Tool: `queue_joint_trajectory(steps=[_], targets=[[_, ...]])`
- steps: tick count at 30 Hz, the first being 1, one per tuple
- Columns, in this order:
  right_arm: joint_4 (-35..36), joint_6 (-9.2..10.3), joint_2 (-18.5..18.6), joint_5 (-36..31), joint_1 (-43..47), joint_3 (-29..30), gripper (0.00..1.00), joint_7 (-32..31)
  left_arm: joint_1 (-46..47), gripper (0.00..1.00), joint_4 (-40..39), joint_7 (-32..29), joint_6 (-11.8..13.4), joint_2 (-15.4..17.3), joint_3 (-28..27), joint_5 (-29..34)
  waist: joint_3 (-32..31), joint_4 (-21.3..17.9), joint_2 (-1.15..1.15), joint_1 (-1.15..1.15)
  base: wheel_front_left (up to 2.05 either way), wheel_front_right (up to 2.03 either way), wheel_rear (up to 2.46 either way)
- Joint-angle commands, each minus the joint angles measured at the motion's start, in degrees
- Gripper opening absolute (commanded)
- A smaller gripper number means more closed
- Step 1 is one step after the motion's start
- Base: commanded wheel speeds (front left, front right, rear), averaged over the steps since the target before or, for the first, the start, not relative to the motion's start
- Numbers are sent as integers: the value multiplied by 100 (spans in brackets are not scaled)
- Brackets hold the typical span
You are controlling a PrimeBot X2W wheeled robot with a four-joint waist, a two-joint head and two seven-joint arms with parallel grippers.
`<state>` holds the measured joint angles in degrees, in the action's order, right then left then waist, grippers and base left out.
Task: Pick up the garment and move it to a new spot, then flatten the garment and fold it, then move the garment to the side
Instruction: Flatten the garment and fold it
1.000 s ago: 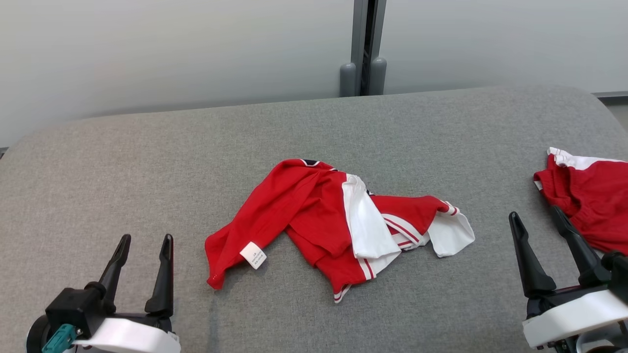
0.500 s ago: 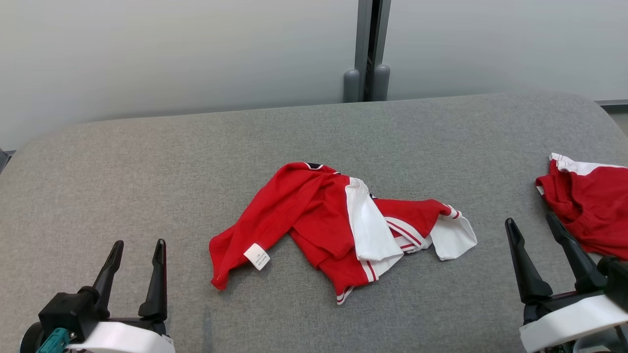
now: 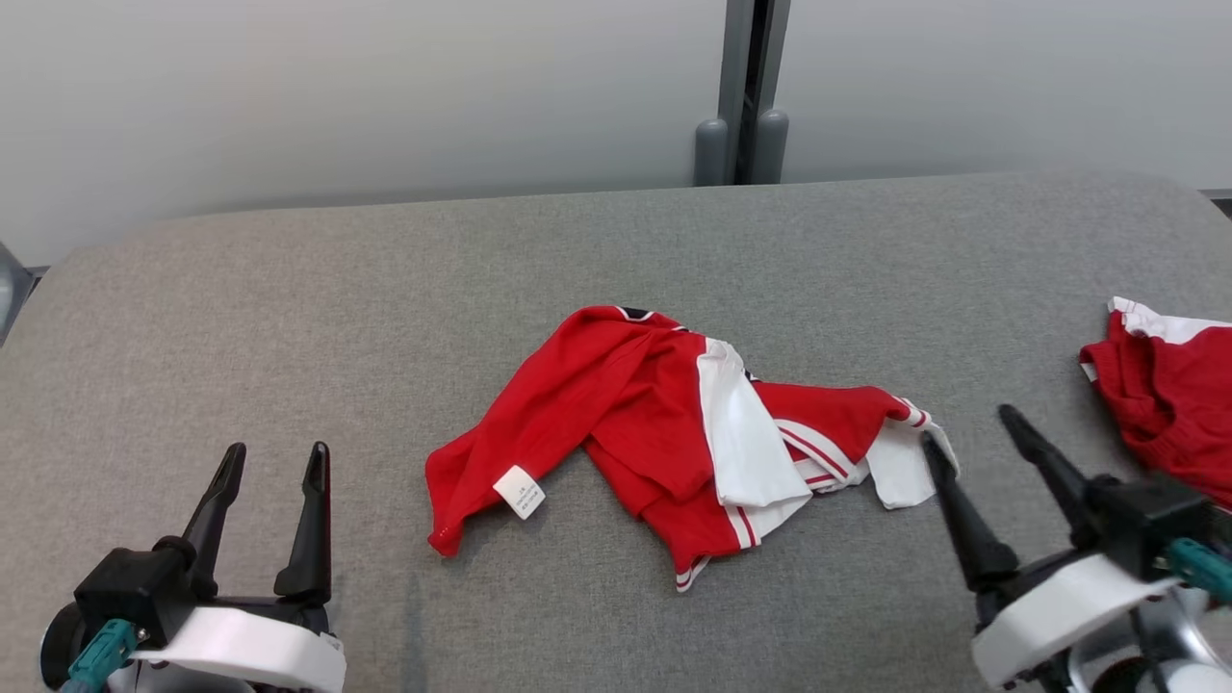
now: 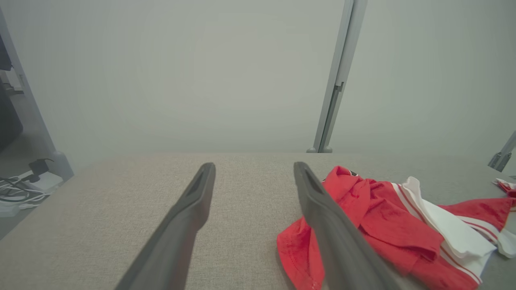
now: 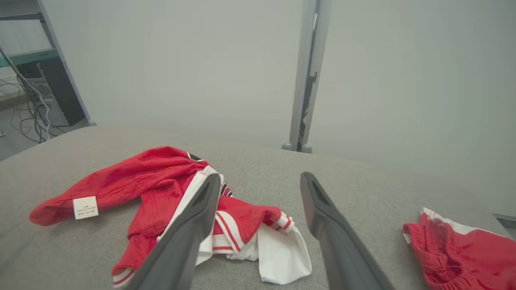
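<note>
A: Well, what is changing?

B: Right end effector (image 3: 965,424), fingers spread and empty, is drawing in toward the garment (image 3: 616,404), which is lying crumpled mid-counter (image 3: 385,289). Its near fingertip is now lining up with the white sleeve's edge.

A: Left end effector (image 3: 277,449)?

B: Spread, empty, staying put.

No text can be read: the white tag (image 3: 520,492) near the left end of the garment (image 3: 626,404) carries print too small to make out.
</note>
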<state>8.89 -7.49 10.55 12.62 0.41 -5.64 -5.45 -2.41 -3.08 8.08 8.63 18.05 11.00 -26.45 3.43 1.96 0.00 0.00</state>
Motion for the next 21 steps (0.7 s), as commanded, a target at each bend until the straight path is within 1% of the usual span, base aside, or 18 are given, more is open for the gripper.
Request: queue_joint_trajectory(steps=[1,3,6,8,11,15,18,21], targets=[[-22,0,48,-39,-89,-125,100,-56,83,100,-16,7,-16,33,0,-13,89,81,0,0,0,0,0],[-161,1,271,-123,-289,-554,100,-265,179,100,-15,40,-39,8,28,1,211,180,0,0,0,0,0],[-451,1,505,-29,-600,-1241,100,-490,290,100,47,91,-54,-65,85,-21,391,352,0,0,0,0,0],[-676,1,688,-53,-841,-1666,100,-606,381,100,104,131,-107,-118,138,-42,504,468,0,0,0,0,0],[-967,1,850,-14,-1147,-2233,100,-709,523,100,219,193,-155,-213,234,-30,665,630,0,0,0,0,0],[-1326,1,1009,-81,-1472,-2600,100,-729,699,100,373,307,-247,-299,316,-33,850,802,0,0,0,0,0],[-1546,1,1068,-215,-1651,-2665,100,-679,812,100,489,369,-305,-337,348,-36,963,887,0,0,0,0,0],[-1722,1,1076,-407,-1773,-2603,100,-677,920,100,585,435,-349,-362,355,-47,1042,919,0,0,0,0,0]])
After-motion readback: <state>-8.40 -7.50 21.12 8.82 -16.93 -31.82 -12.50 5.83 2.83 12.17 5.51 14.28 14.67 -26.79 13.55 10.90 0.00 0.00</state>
